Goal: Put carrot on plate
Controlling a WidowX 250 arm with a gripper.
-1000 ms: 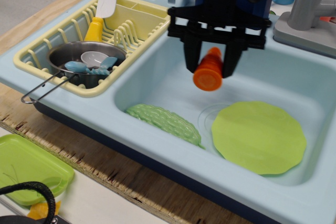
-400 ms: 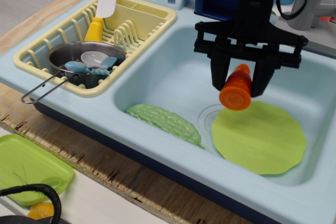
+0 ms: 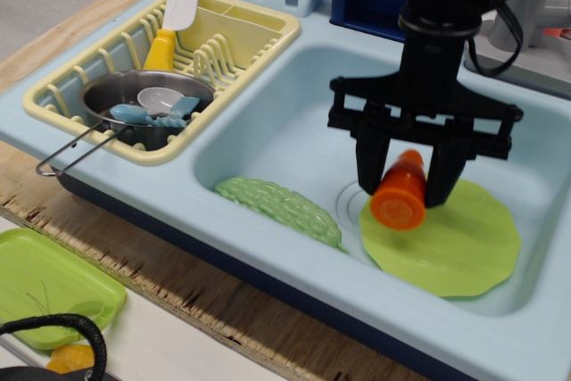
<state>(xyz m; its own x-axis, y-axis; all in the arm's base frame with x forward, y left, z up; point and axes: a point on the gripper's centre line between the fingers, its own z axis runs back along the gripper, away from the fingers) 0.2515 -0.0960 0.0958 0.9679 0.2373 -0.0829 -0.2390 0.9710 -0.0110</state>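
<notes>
Pale-blue toy sink (image 3: 268, 144) set into a worn wooden counter (image 3: 178, 283), that is our stage, and we go straight to the fingers (image 3: 370, 162): two black prongs pointing down, closed on the carrot (image 3: 401, 192), one on each ridged flank. We read that side-on pinch as deliberate, since it leaves the flat cut end free and facing us. The carrot itself is short, stubby and bright orange, tilted with its round cut face low and toward the camera and its narrower end tucked up between the prongs.

Widening out, the gripper (image 3: 409, 167) hangs over the left part of the plate (image 3: 455, 243), a flat lime-green disc with a softly scalloped edge lying on the sink floor at the right. We cannot tell whether the carrot's low edge touches the plate or sits above it. We judge the job nearly done, with only the release left and perhaps some lowering before it.

Further out, a bumpy pale-green toy vegetable (image 3: 281, 207) lies on the sink floor to the left, near the plate's edge but apart from the carrot. Beyond that we see the yellow dish rack (image 3: 227, 37) holding a metal pot (image 3: 134, 100), and a square green tray (image 3: 53, 287) down on the counter, none of them in the way.
</notes>
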